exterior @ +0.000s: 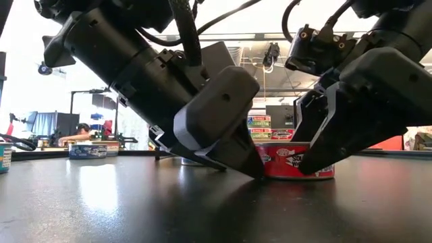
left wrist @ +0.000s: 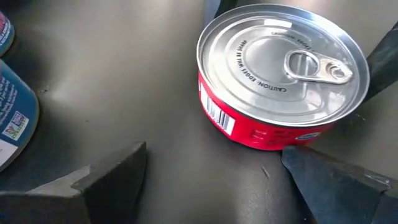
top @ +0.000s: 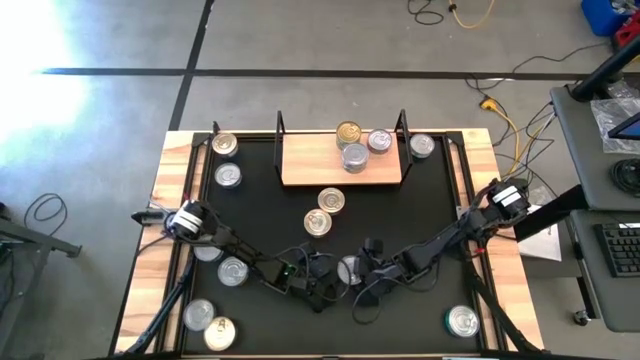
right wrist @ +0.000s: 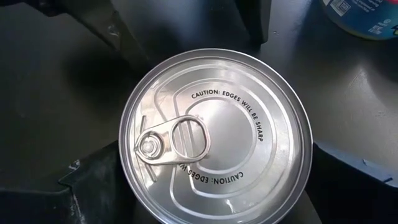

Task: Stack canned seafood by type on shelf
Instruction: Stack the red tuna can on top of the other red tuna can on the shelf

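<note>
On the black table (top: 440, 230), spread-fingered pincers flank an upright red-sided, silver-lidded tin (left wrist: 280, 81).

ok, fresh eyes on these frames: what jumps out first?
Both grippers, left and right, meet low at the table's near middle, both open around one red-sided tin with a silver pull-tab lid. Behind them the shelf holds more than three tins, some stacked, bunched at its right end. The remaining tins lie scattered over the black table, mostly down its left side.
</note>
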You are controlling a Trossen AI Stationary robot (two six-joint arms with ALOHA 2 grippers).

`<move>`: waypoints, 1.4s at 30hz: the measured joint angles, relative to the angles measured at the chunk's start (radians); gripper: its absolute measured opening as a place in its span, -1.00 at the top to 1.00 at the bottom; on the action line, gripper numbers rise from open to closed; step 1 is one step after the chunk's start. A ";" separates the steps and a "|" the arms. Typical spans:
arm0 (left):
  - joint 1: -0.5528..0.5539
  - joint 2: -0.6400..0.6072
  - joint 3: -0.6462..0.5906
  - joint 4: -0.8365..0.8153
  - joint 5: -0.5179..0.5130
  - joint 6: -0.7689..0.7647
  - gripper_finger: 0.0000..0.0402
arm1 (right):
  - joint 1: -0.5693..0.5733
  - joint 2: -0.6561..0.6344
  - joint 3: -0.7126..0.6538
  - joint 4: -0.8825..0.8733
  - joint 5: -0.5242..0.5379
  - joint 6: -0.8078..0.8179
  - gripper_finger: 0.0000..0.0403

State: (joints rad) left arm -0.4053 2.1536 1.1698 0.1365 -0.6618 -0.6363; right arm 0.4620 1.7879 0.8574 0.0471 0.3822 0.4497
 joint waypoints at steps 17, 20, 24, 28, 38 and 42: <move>-0.013 -0.122 0.013 -0.163 -0.016 -0.071 -0.85 | -0.031 -0.094 0.045 -0.146 -0.048 0.029 -0.90; -0.035 -0.221 -0.028 -0.206 -0.044 -0.075 -0.85 | -0.038 -0.167 0.087 -0.297 -0.106 0.017 -0.89; -0.050 -0.357 -0.110 -0.289 -0.036 -0.110 -0.85 | -0.065 -0.259 0.149 -0.465 -0.101 0.008 -0.89; -0.031 -0.517 -0.184 -0.276 -0.017 -0.075 -0.85 | -0.120 -0.331 0.228 -0.632 -0.090 0.002 -0.89; 0.233 -0.701 -0.197 -0.115 0.247 0.344 -0.85 | -0.498 -0.422 0.368 -0.806 -0.142 -0.210 -0.89; 0.336 -0.718 -0.179 -0.101 0.303 0.425 -0.85 | -0.697 -0.438 0.398 -0.805 -0.170 -0.295 -0.89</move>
State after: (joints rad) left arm -0.0695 1.4361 0.9908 0.0357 -0.3588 -0.2112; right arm -0.2347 1.3502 1.2557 -0.7577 0.2121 0.1549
